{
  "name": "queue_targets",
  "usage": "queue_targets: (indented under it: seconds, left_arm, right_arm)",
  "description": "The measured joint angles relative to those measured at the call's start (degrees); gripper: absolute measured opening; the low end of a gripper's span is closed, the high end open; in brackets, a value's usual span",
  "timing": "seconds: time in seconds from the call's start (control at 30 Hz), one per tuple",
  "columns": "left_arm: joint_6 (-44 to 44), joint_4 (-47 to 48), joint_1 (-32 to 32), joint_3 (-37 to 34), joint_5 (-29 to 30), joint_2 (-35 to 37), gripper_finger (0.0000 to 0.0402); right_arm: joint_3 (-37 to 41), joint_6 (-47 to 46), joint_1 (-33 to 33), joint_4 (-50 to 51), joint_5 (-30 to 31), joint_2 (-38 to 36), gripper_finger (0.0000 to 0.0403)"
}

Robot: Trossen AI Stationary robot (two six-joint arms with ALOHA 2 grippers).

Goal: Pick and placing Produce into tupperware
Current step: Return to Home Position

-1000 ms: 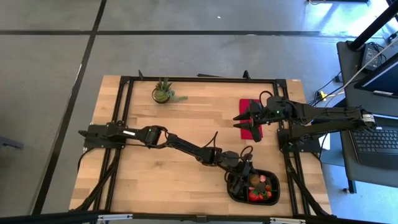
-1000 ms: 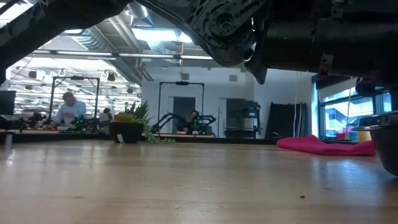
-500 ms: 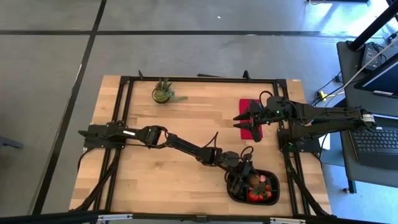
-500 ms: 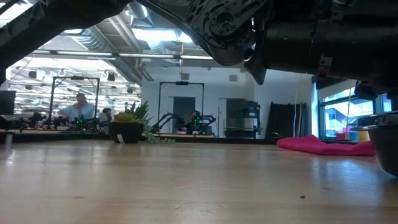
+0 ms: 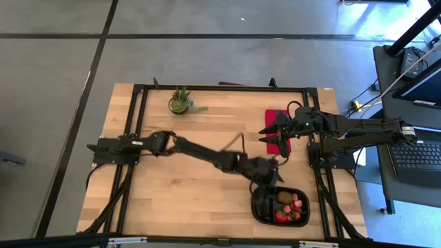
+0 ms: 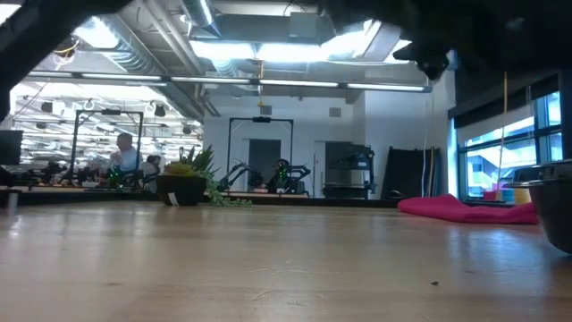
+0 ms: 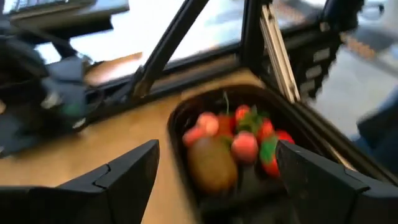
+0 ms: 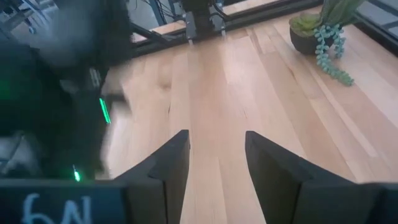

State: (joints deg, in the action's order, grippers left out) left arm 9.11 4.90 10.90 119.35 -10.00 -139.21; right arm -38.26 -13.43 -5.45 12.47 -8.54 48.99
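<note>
The black tupperware point(image 5: 257, 209) sits near the table's front right corner. In it lies the produce: red strawberry pieces point(image 7: 245, 147), some with green tops, and a brown kiwi-like oval point(image 7: 211, 165). My left gripper point(image 5: 270, 182) hangs open above the tupperware's far rim; in its wrist view the gripper point(image 7: 217, 180) has its fingers spread wide, with the produce showing below between them. My right gripper point(image 5: 265, 134) waits open at the far right over the red cloth point(image 5: 278, 122), nothing between its fingers point(image 8: 171, 163).
A potted green plant point(image 5: 181, 103) stands at the far left of the table. The red cloth point(image 6: 465, 208) lies flat at the far right. Black frame rails point(image 5: 138, 124) run along the table's edges. Bare wood lies between the plant and the tupperware.
My left gripper has risen out of the tupperware and drawn back a little toward the far edge, tipping less steeply downward. The kiwi-like oval and the strawberries stay lying in the tupperware. In the low view the arm's dark bulk has gone up but still shows along the top.
</note>
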Motion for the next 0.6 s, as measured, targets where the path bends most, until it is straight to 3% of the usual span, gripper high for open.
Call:
queue_targets:
  seconds: [0.13,0.3,0.47,0.6]
  left_arm:
    - [2.43,17.43,-1.51,0.07,-0.10,8.51,0.0315]
    - [2.20,28.05,-4.98,-0.02,0.07,18.77,0.0315]
    - [0.55,32.90,-8.76,-1.37,0.37,28.35,0.0315]
    - [0.49,30.55,-9.36,-7.37,1.09,38.22,0.0315]
  right_arm:
    - [0.00,0.03,0.00,0.29,0.00,0.00,0.0159]
    - [0.00,0.00,0.00,0.32,0.00,0.00,0.0159]
    - [0.00,0.20,0.00,-0.26,0.81,-0.49,0.0159]
    - [0.00,1.85,0.00,-0.64,6.59,-4.62,0.0159]
